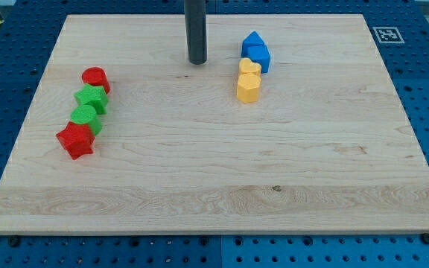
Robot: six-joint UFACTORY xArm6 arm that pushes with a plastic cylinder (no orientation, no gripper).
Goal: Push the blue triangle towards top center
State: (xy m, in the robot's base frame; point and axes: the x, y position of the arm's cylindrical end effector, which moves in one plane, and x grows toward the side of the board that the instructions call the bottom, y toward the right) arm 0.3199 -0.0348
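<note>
The blue triangle (252, 39) lies near the view's top, right of centre, touching a blue cube (258, 56) just below it. My tip (196, 62) stands on the board left of both blue blocks, apart from them by a clear gap. The rod comes straight down from the view's top edge.
Two yellow blocks (249, 80) lie stacked in a line right below the blue cube. At the view's left a diagonal row holds a red cylinder (95, 78), two green blocks (89, 106) and a red star-like block (75, 140). The wooden board (214, 186) lies on a blue pegboard.
</note>
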